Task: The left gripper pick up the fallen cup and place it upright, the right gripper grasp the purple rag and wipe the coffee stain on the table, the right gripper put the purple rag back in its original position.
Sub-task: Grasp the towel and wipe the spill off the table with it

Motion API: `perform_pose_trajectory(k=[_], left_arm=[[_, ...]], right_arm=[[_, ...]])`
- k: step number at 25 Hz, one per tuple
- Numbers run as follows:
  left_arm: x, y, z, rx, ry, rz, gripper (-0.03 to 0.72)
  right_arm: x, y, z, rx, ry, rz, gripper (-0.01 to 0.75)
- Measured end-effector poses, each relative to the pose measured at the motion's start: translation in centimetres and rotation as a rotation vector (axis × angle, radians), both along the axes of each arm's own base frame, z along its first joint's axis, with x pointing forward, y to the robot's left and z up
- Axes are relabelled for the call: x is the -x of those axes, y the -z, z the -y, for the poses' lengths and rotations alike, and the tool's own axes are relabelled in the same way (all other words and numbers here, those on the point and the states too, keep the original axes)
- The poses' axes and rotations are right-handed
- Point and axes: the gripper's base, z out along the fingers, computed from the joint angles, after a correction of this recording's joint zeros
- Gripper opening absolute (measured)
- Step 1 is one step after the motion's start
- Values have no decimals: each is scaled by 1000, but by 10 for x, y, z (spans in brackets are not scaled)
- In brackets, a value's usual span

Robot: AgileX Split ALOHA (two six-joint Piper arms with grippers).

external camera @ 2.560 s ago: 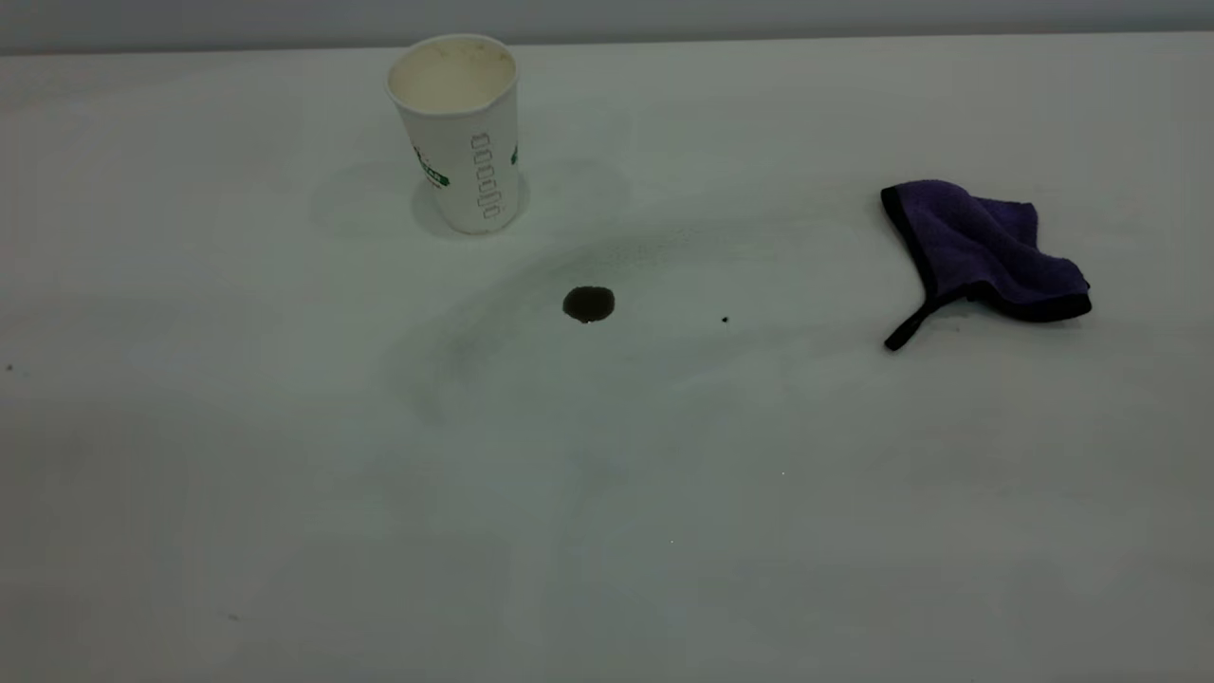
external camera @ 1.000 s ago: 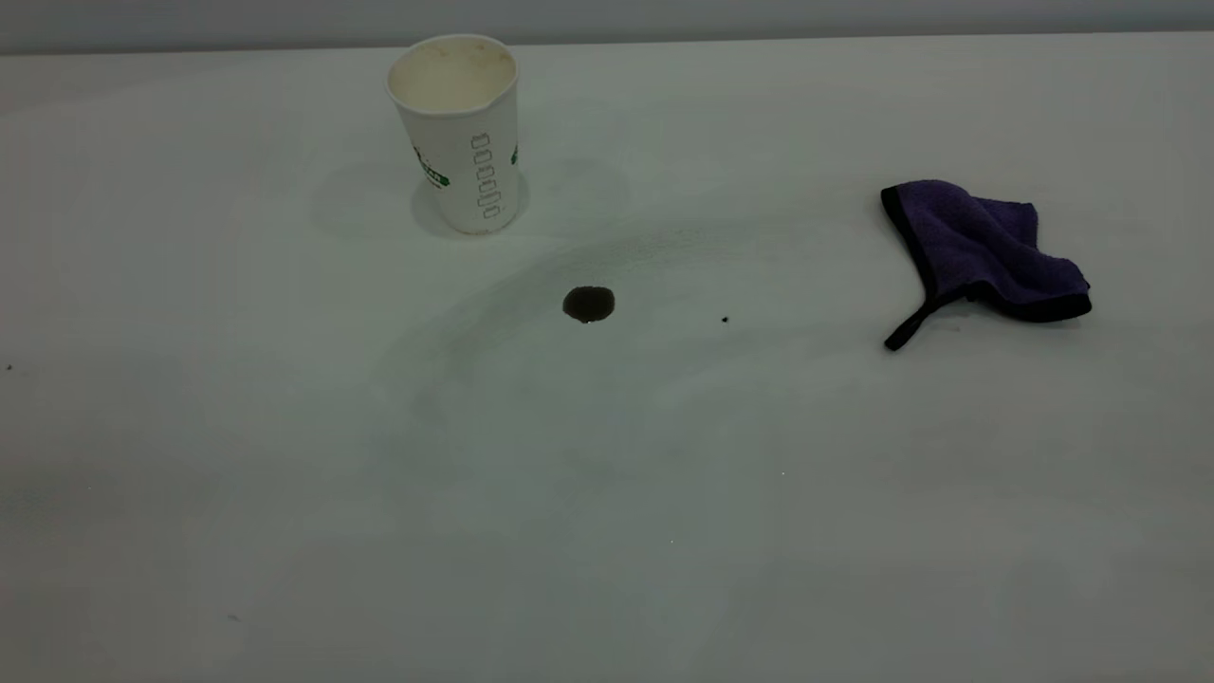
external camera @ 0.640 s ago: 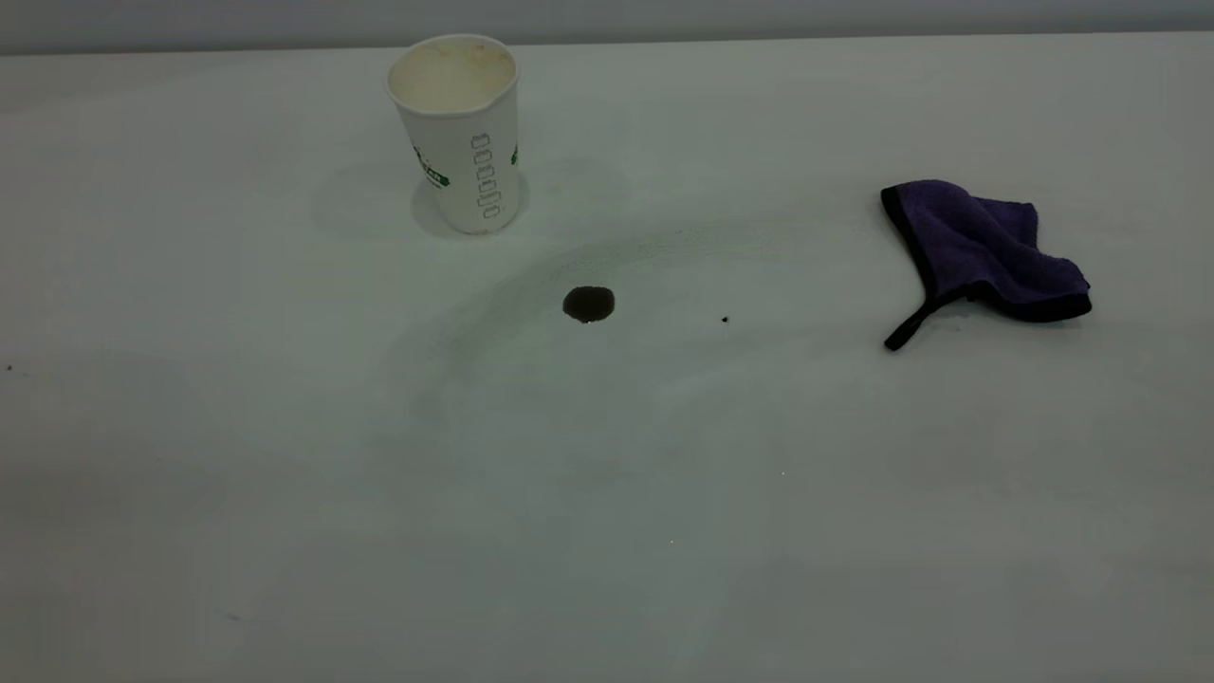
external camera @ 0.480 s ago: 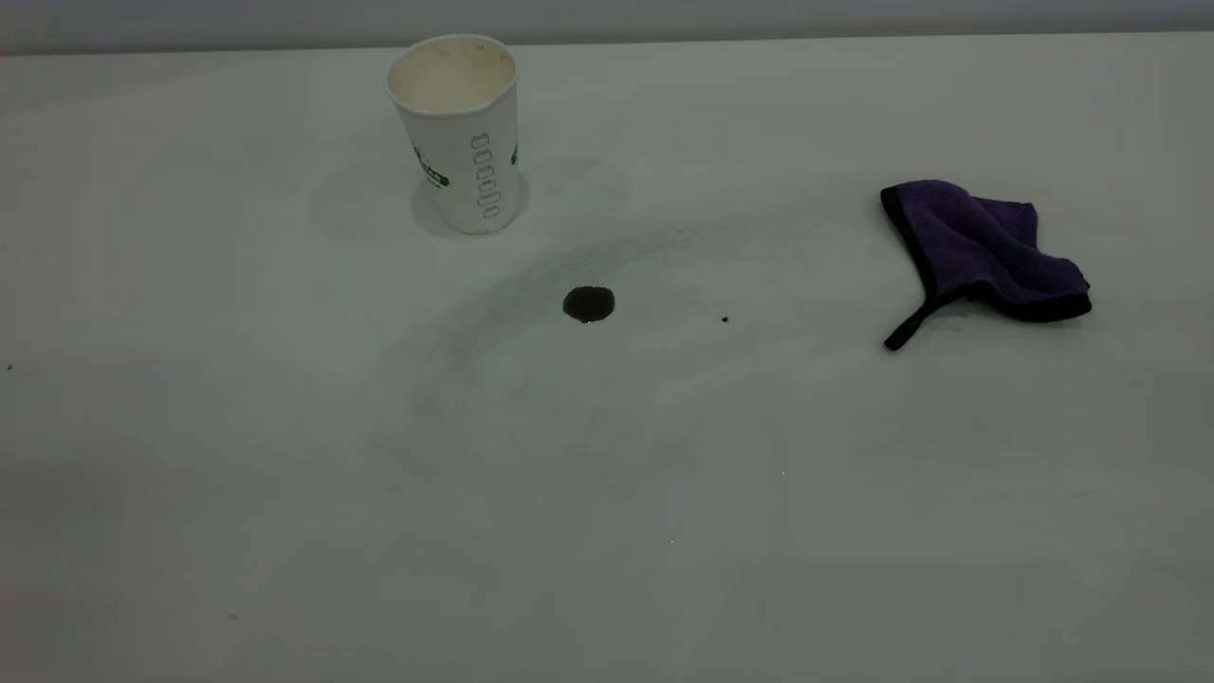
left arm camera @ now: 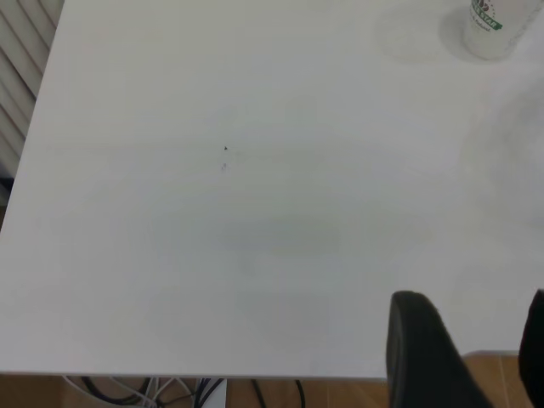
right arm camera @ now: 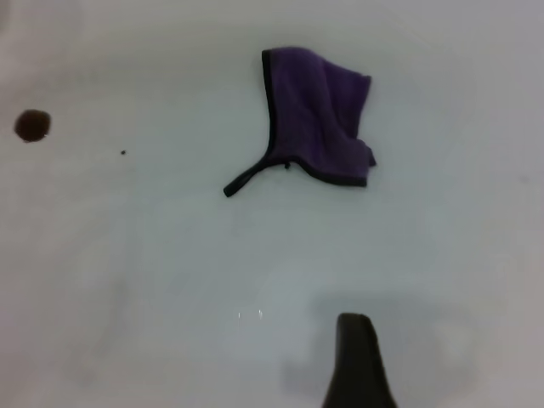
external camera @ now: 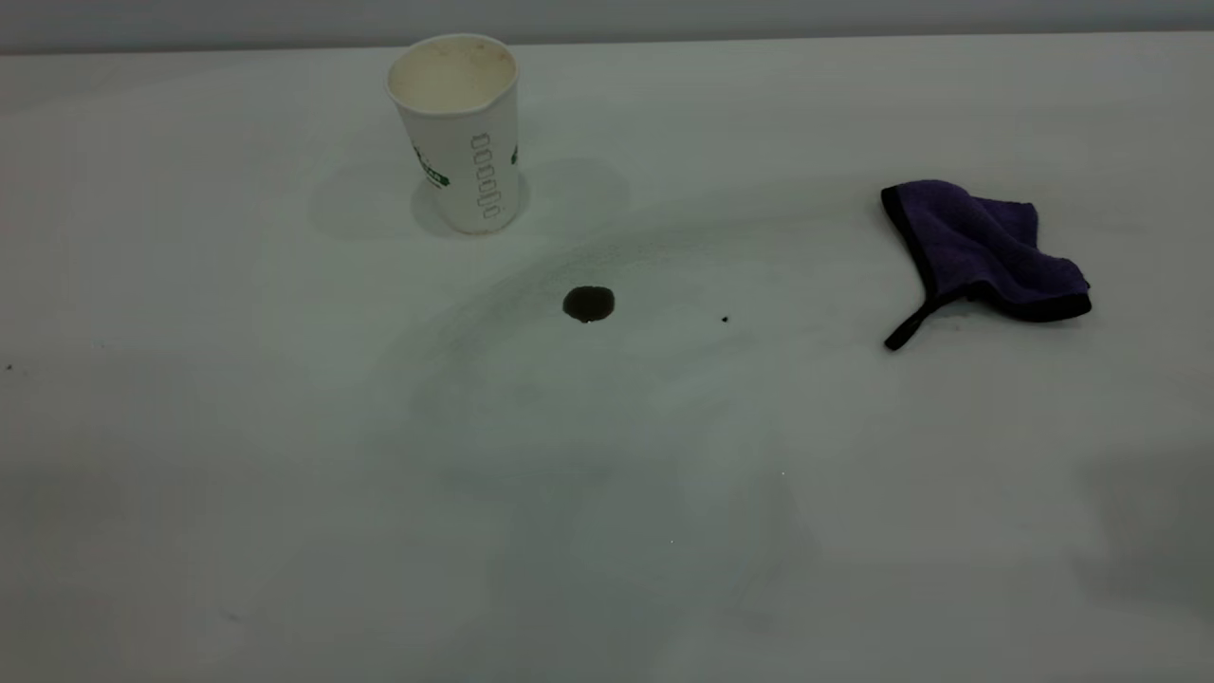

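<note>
My paper cup (external camera: 458, 133) stands upright near the far edge of the bench (external camera: 285, 493), left of centre, its mouth open to the ceiling; that part of the job looks done. The purple rag (external camera: 982, 249) lies crumpled toward the right side of the bench, well apart from the coffee stain (external camera: 588, 304), a small dark round spot near the bench's middle, with a tiny speck (external camera: 725, 320) between the two.

My right pincer (right arm camera: 357, 361) hovers over bare bench on the near side of the rag; only one dark finger shows, but the pincer is open. My left pincer (left arm camera: 476, 348) hangs by the near edge, its two fingers apart and empty.

The rag should be soft, light and limp. I judge the raised fold in its middle the best place to pinch, not the thin black loop (external camera: 909, 327), which would let it dangle.
</note>
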Motion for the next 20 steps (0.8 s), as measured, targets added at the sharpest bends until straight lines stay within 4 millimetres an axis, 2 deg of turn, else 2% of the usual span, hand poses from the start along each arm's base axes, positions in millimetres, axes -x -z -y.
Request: perform_pose_trajectory(k=[5, 9, 13, 16, 20], left_arm=[[0, 0, 0, 0, 0, 0, 348], [0, 0, 0, 0, 0, 0, 348], [0, 0, 0, 0, 0, 0, 348], [0, 0, 0, 0, 0, 0, 348], [0, 0, 0, 0, 0, 0, 348]], right_arm=[[-70, 44, -3, 13, -59, -91, 590], [-118, 95, -8, 23, -107, -220, 590], [-162, 143, -22, 42, -174, -307, 590], [-186, 176, -30, 54, -212, -351, 590], [-205, 211, -37, 76, -262, -380, 590]])
